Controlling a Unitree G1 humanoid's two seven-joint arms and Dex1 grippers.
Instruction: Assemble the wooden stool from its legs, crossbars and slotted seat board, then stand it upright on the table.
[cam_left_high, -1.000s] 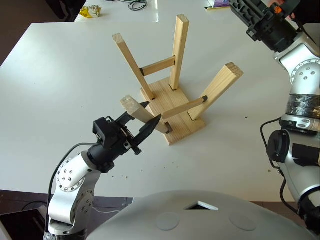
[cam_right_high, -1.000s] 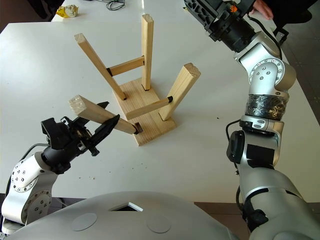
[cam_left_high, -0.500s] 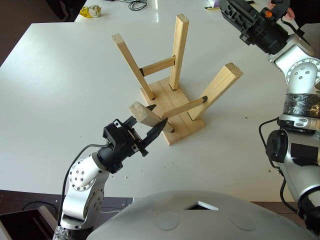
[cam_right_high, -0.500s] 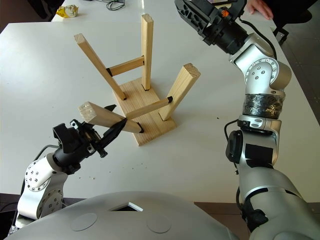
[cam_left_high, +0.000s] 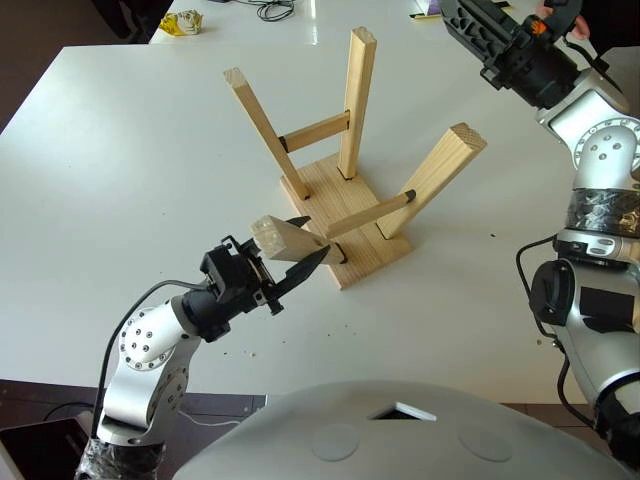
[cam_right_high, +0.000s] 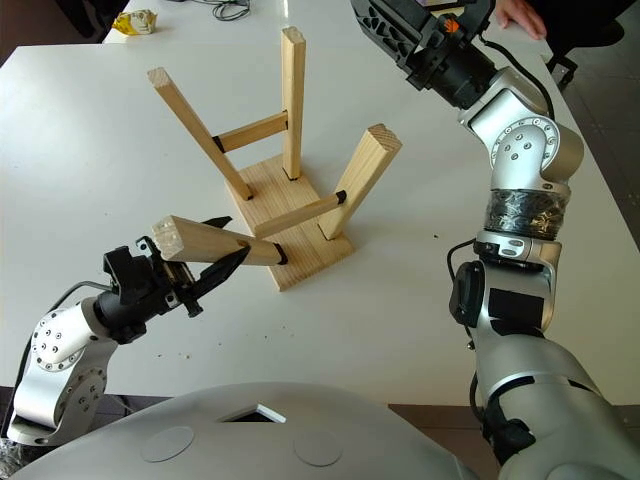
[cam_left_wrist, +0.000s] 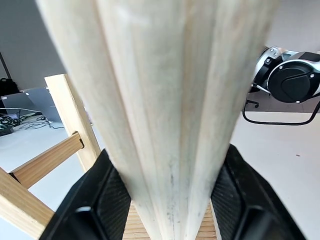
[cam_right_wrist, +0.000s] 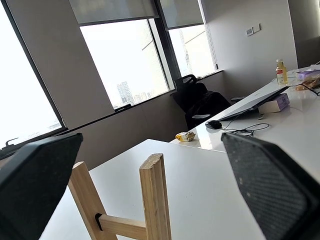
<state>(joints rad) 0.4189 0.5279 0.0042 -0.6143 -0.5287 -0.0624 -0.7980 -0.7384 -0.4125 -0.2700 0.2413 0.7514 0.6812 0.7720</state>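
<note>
Just then my left gripper (cam_left_high: 308, 240) had crept along the loose leg (cam_right_high: 205, 240) toward the board (cam_left_high: 330, 195) and eased back a little. Over that second the leg's free end had sunk lower, toward the table's near edge. My right gripper (cam_right_wrist: 150, 187) had barely moved and stayed high over the far edge.

I took this to mean the fourth leg was not home yet. It leaned much flatter than the three standing legs, its foot at the board's near corner, the near crossbar (cam_left_high: 370, 213) not joined to it. Whether its end sat in the slot I could not tell. I judged it wanted levering upright, perhaps with the right arm steadying the frame.

My left gripper had the leg clamped between its black pads (cam_left_wrist: 100, 200); the right one's fingers stood wide apart, holding nothing.

The stool stood upside down on its board around the middle of the table (cam_left_high: 120, 150). It was all pale bare wood: square-sectioned legs with flat sawn ends and straight grain running lengthwise, thinner crossbars dark at the joints, the board a flat rectangular slab. The table was smooth and white, and my pads carried a fine rough texture
</note>
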